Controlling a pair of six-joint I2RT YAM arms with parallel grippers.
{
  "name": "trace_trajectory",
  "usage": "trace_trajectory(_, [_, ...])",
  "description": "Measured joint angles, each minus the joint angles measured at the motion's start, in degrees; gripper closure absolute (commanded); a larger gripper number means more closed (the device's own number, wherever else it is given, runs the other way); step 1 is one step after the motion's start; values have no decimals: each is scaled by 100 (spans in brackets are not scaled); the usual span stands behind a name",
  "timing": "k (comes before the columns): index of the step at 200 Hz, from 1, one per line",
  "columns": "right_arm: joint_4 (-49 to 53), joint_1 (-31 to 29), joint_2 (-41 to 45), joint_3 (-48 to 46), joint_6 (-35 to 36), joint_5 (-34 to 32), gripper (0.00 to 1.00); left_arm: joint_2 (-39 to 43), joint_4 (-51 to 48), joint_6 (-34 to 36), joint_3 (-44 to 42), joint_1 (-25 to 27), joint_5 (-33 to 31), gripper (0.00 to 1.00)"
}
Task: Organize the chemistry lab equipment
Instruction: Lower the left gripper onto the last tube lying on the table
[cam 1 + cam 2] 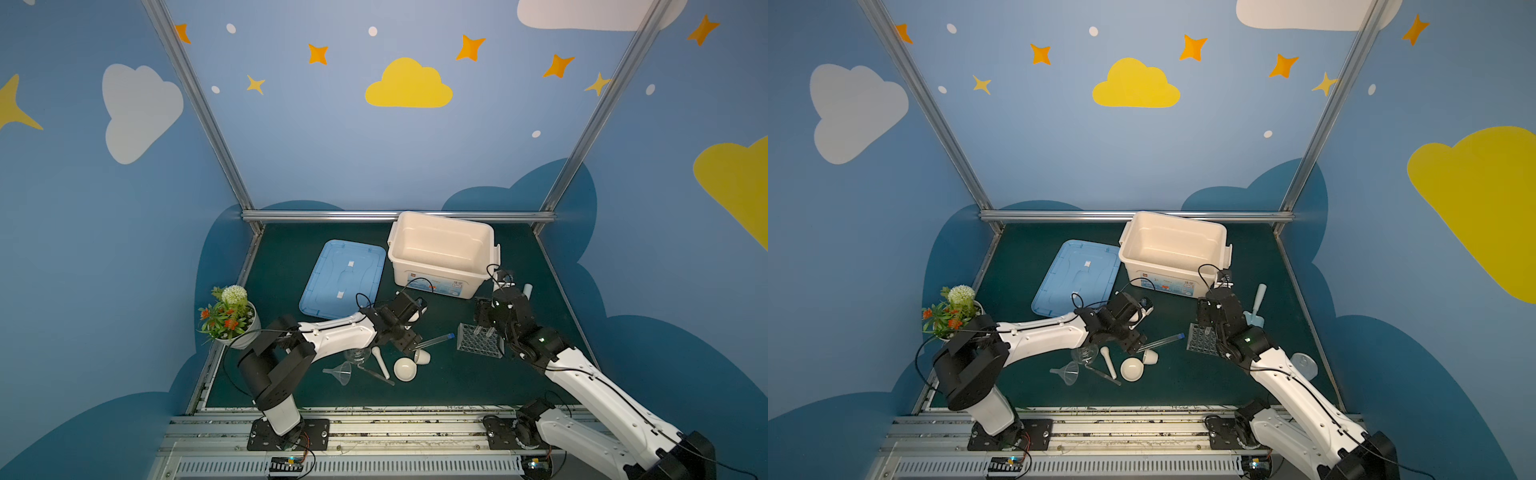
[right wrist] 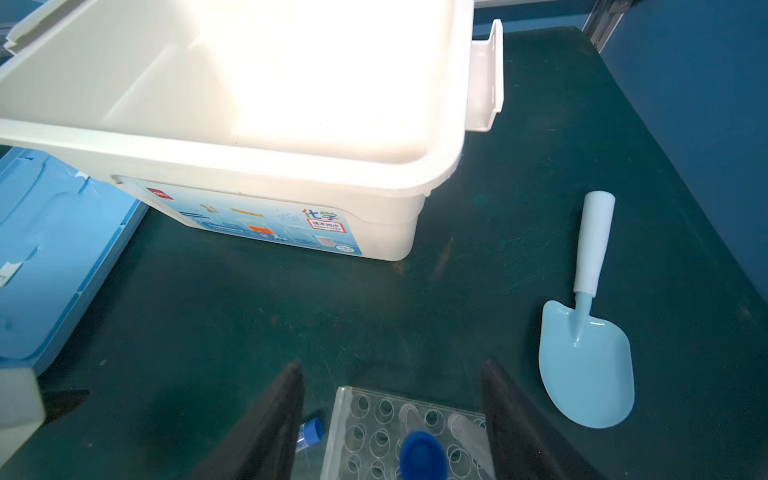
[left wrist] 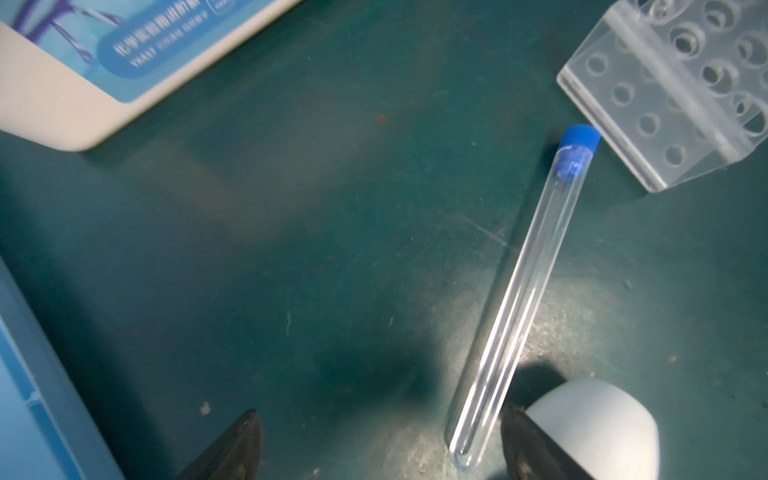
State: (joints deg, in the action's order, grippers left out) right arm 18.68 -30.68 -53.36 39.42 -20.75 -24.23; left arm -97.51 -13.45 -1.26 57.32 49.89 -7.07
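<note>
The left gripper (image 3: 378, 409) hangs low over the green mat (image 3: 291, 249) with its jaws spread wide and nothing gripped. A clear test tube (image 3: 523, 299) with a blue cap lies flat on the mat; its rounded end is between the two fingers and close to one of them; its cap points at the clear holed rack (image 3: 673, 83) and stops just short of it; the white cup (image 3: 594, 428) sits just beside that same finger. The right gripper (image 2: 391, 365) stands over the rack, jaws likewise apart and holding nothing; a second tube (image 2: 423, 455) stands upright in one of the rack's holes between the fingers, clear of both; another clear tube may stand in a neighbouring hole, though glare makes that hard to tell. In a top view the bowl (image 1: 405, 369), pestle (image 1: 381, 365), funnel (image 1: 343, 372), flask (image 1: 357, 356) and tweezers (image 1: 376, 375) lie grouped on the mat near the left arm, left of the rack; the white bin (image 1: 442, 249) stands open at the back, with the blue lid (image 1: 343, 278) flat beside it; a pale blue scoop (image 2: 586, 365) lies on the mat near the rack.
</note>
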Motion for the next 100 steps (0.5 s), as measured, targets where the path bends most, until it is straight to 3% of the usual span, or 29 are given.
trace_trajectory(100, [4,61,0,0,-22,109,32,-166,-160,188,0,-2,389,18])
